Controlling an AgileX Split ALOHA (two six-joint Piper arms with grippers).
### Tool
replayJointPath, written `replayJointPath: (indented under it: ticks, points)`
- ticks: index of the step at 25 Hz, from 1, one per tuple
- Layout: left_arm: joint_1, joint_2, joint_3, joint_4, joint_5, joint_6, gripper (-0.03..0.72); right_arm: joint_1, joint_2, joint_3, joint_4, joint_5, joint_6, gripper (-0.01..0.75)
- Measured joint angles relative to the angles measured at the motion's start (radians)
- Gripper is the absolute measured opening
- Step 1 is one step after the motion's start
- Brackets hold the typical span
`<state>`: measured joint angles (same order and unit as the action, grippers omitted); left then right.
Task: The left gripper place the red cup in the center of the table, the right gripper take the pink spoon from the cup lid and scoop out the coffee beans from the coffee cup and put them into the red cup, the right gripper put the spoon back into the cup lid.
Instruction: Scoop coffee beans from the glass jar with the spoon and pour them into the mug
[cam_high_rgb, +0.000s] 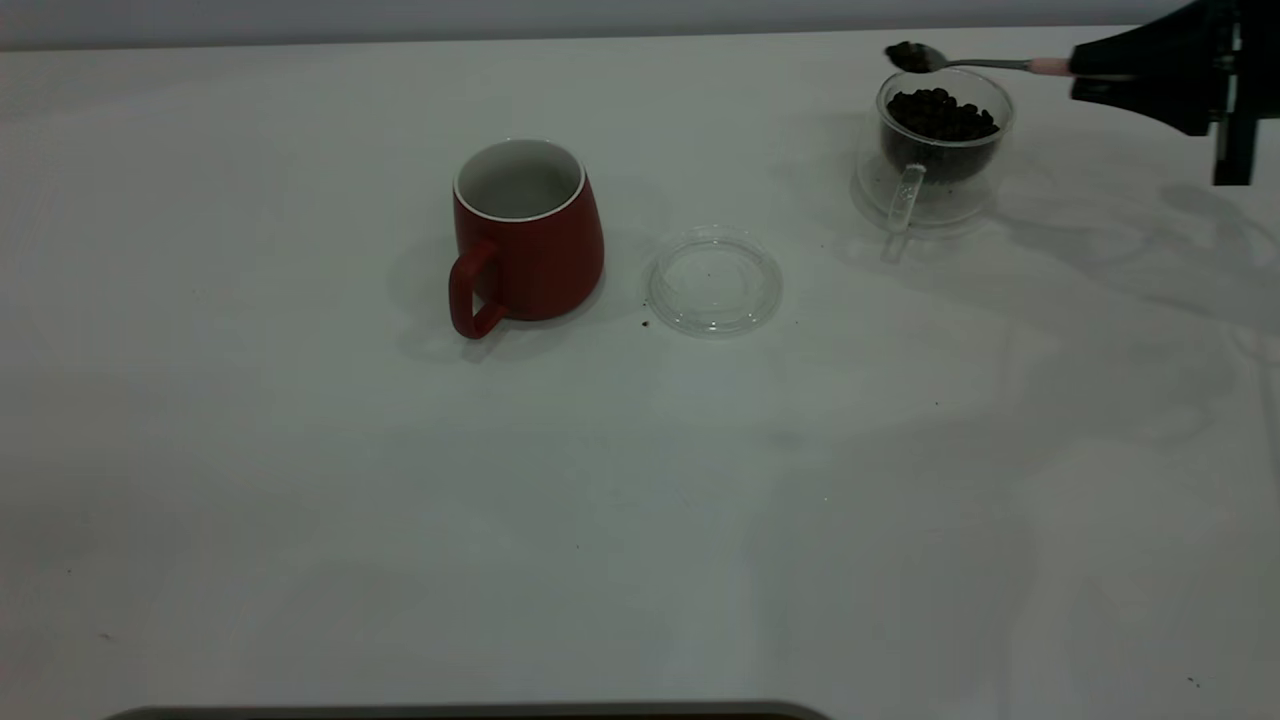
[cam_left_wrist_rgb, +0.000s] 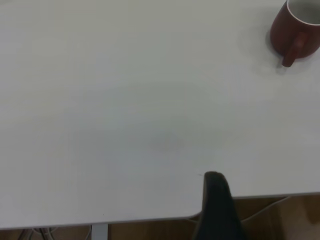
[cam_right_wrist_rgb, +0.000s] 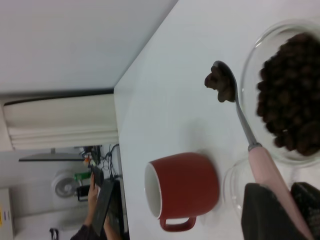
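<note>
The red cup (cam_high_rgb: 527, 235) stands upright near the table's middle, white inside, handle toward the front; it also shows in the left wrist view (cam_left_wrist_rgb: 295, 30) and the right wrist view (cam_right_wrist_rgb: 185, 187). The clear cup lid (cam_high_rgb: 714, 279) lies flat just right of it. The glass coffee cup (cam_high_rgb: 940, 140) with coffee beans stands at the back right. My right gripper (cam_high_rgb: 1085, 75) is shut on the pink spoon (cam_high_rgb: 1000, 65) by its pink handle (cam_right_wrist_rgb: 272, 175). The spoon bowl (cam_right_wrist_rgb: 222, 85) carries beans, held above the coffee cup's far-left rim. Only one left finger (cam_left_wrist_rgb: 217, 205) shows, at the table's edge.
A few bean crumbs (cam_high_rgb: 645, 323) lie on the table by the lid. The white table (cam_high_rgb: 400, 520) stretches wide in front and to the left. A dark edge (cam_high_rgb: 470, 712) runs along the front.
</note>
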<state>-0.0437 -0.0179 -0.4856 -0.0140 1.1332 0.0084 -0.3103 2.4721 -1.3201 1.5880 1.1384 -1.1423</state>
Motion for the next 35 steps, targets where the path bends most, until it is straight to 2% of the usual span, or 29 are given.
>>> replayJointPath:
  ticks: [23, 30, 35]
  points:
    - [0.000, 0.000, 0.000, 0.000, 0.000, -0.003, 0.569, 0.386, 0.000, 0.000, 0.148, 0.000, -0.005, 0.102]
    - [0.000, 0.000, 0.000, 0.000, 0.000, -0.003, 0.569, 0.465, 0.000, 0.000, 0.178, 0.000, -0.019, 0.102]
    - [0.000, 0.000, 0.000, 0.000, 0.000, -0.003, 0.569, 0.495, 0.000, 0.000, 0.180, 0.000, -0.051, 0.102]
